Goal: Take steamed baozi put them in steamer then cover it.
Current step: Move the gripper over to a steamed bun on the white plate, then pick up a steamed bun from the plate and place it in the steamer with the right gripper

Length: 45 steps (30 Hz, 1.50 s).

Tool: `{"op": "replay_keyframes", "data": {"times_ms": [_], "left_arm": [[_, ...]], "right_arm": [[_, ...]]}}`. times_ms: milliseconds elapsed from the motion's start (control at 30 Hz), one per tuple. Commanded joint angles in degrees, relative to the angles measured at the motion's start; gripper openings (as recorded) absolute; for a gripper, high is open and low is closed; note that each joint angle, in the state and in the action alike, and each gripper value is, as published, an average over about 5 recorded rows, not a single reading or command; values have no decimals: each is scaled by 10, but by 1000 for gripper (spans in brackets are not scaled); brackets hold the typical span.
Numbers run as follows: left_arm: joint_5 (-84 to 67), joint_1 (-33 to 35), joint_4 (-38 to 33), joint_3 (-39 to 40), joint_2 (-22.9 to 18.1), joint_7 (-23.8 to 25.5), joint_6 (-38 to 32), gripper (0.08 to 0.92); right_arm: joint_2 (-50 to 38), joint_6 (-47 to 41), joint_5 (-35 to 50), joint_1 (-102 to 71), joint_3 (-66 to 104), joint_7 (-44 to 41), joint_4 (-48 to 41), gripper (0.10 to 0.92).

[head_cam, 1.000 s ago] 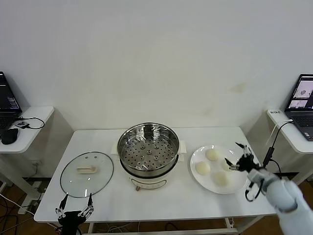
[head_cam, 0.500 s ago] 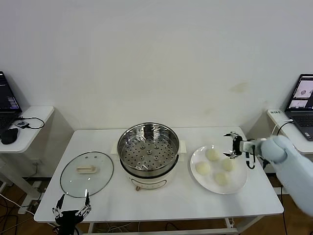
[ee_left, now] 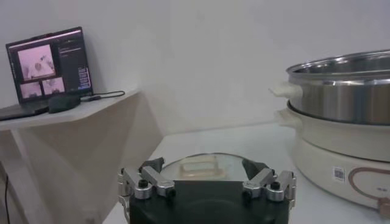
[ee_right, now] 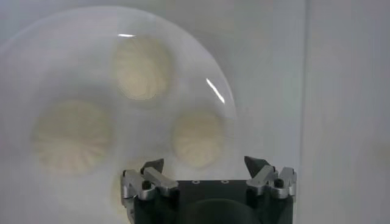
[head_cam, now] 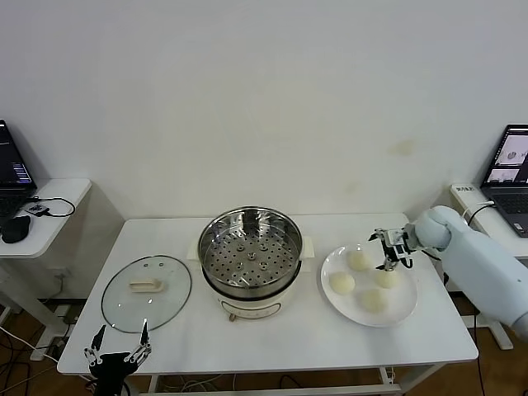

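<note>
At the near edge of the white table (head_cam: 272,346), in front of the steamer (head_cam: 250,252) and off toward its left, the left gripper (head_cam: 116,356) hovers above the tabletop with its fingers spread wide apart, holding nothing. Just beyond it, flat on the table beside the steamer, lies the cover (head_cam: 147,292), a clear glass lid with a cream oblong handle on top; the left wrist view catches it (ee_left: 204,165) low behind the gripper's (ee_left: 206,185) dark housing. On the steamer's other side sits a flat white plate (head_cam: 404,309) carrying four steamed baozi (head_cam: 342,283), cream-white and round, all still on the plate and none in the pot. The right gripper (head_cam: 391,249) hovers over the far part of that plate, above the buns, its fingers parted and empty; the right wrist view looks straight down past the gripper (ee_right: 207,179) onto the baozi (ee_right: 197,139) and the plate (ee_right: 67,61). The steamer itself stands at the table's middle, uncovered, its shiny steel pot resting on a cream electric base, the perforated tray bare. To the steamer's far left and far right, laptops (head_cam: 511,169) stand open on side desks.
</note>
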Motion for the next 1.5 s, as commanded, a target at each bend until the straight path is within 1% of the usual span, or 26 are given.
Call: {"op": "replay_keyframes", "data": {"times_ms": [33,333,533,667,1000,1233,1333,1500], "left_arm": [[2,1,-1,0,1,-1,0,823],[0,1,0,-5,2,-2,-2,823],[-1,0,1,-7,4,-4,-3,823],[-1,-1,-1,-8,4,-4,-3,823],[-3,1,-1,-9,4,-6,-4,823],[-4,1,-1,-8,4,-6,-3,823],[-6,1,-1,-7,5,-6,-3,823],[-9,-2,-2,-6,10,-6,-3,823]], "right_arm": [[31,4,-4,39,-50,-14,-54,823],[74,2,-15,34,-44,1,-99,810],[92,0,-22,29,-37,8,-113,760],[97,0,-26,29,-37,10,-120,710],[90,-1,-27,34,-40,7,-113,622],[55,-10,17,61,-74,-4,-58,611],[29,-17,48,87,-98,-10,-16,611],[-16,-34,125,156,-151,-11,74,611]]}}
